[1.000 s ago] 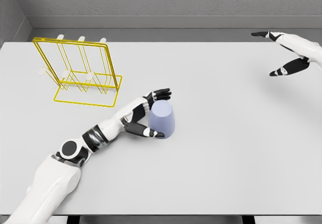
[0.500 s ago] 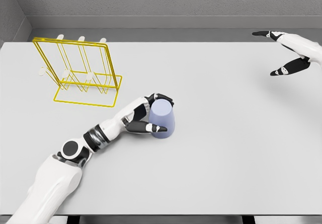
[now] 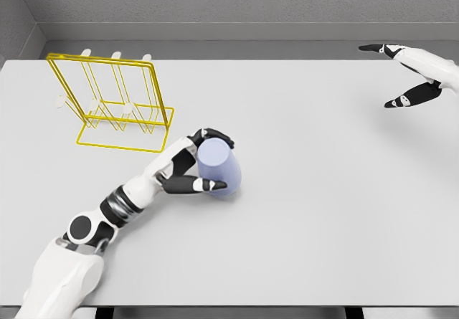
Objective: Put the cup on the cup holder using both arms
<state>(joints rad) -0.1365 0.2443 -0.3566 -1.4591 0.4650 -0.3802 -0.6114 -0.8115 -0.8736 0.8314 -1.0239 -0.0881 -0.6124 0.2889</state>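
Note:
A pale lilac cup point(image 3: 219, 169) stands upside down near the middle of the grey table point(image 3: 308, 204), tilted slightly to the left. My left hand point(image 3: 203, 160) is shut on it, with fingers curled over its top and the thumb across its front. The yellow wire cup holder point(image 3: 115, 104) with white-tipped pegs stands at the back left, a short way from the cup. My right hand point(image 3: 401, 75) hovers at the far right edge with fingers spread, holding nothing.
The table's back edge stands a little short of a grey wall point(image 3: 229, 3). The front edge runs along the bottom of the view.
My left hand's fingers have closed around the cup, and hand and cup have shifted a little to the left. The right hand has not moved.

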